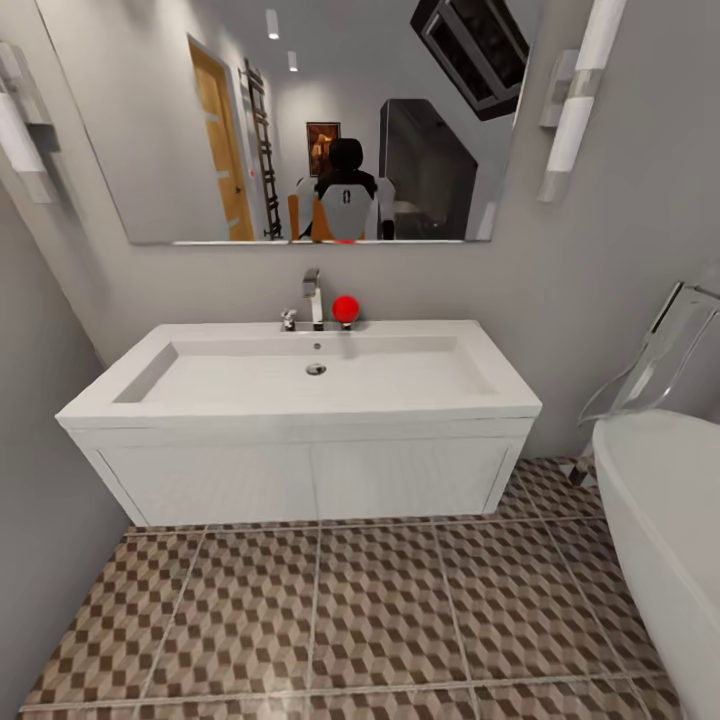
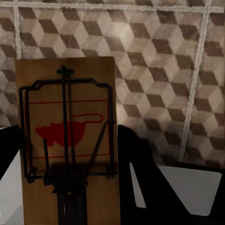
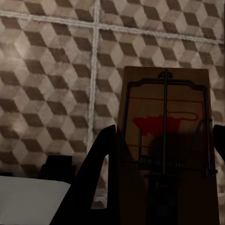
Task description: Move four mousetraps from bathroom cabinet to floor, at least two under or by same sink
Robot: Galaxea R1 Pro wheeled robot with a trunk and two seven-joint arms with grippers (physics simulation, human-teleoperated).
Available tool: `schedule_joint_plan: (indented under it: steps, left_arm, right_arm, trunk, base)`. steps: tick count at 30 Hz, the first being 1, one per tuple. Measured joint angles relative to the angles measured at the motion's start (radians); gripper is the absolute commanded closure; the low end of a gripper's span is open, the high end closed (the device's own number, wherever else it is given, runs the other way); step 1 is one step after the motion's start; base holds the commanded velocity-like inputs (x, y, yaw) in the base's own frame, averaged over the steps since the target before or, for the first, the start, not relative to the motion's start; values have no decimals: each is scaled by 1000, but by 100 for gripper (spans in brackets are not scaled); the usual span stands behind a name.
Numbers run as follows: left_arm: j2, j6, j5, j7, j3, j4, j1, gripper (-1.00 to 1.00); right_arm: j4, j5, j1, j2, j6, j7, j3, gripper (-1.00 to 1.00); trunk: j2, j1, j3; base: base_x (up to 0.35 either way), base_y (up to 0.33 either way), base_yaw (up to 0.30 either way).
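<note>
We stand in front of the sink (image 1: 300, 400), a wide white basin on a white vanity, with a chrome faucet (image 1: 313, 296) and a red ball-like thing (image 1: 346, 309) behind it. On the far left there is a grey wall, on the far right the edge of the white bathtub (image 1: 660, 520).

In the left wrist view, the left gripper (image 2: 70, 206) carries one mousetrap (image 2: 68, 136), a wooden slab with a red mouse drawing and a wire spring. Its long axis runs along the fingers and away from the wrist. The jaws seem to pinch its near end, with a dark finger (image 2: 136, 183) on the side. Behind the trap lies the bathroom floor (image 2: 164, 70) with its cube pattern, well apart from the trap.

In the right wrist view, the right gripper (image 3: 164, 201) holds a second mousetrap (image 3: 166, 140) in the same manner: long axis along the fingers, the far end free. The jaws are pressed on its near end, and the tiles (image 3: 47, 70) lie beyond.

The relation that matters for us is this: each trap points straight out from its own jaws toward the floor, and the sink is directly ahead. We judge that both arms are about equally ready. Each trap must come down flat on the tiles under or just beside the vanity; dropping it from height could make it bounce or tip.
</note>
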State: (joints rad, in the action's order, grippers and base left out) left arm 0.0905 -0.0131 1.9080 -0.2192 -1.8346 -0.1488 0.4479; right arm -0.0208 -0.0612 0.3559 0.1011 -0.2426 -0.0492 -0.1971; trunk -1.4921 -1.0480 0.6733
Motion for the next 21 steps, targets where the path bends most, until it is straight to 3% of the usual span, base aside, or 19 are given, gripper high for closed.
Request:
schedule_joint_plan:
  steps: [16,21]
  left_arm:
    - [4,-6,2,-1,3,11,0,100]
    - [-6,-7,1,-3,3,6,0,100]
  right_arm:
    - [-2,1,0,-6,8,0,-3,100]
    - [-1,1,0,-9,12,2,-2,100]
  trunk:
    - [0,0,0]
    - [0,0,0]
  base:
    - [337,0,0]
    - [50,0,0]
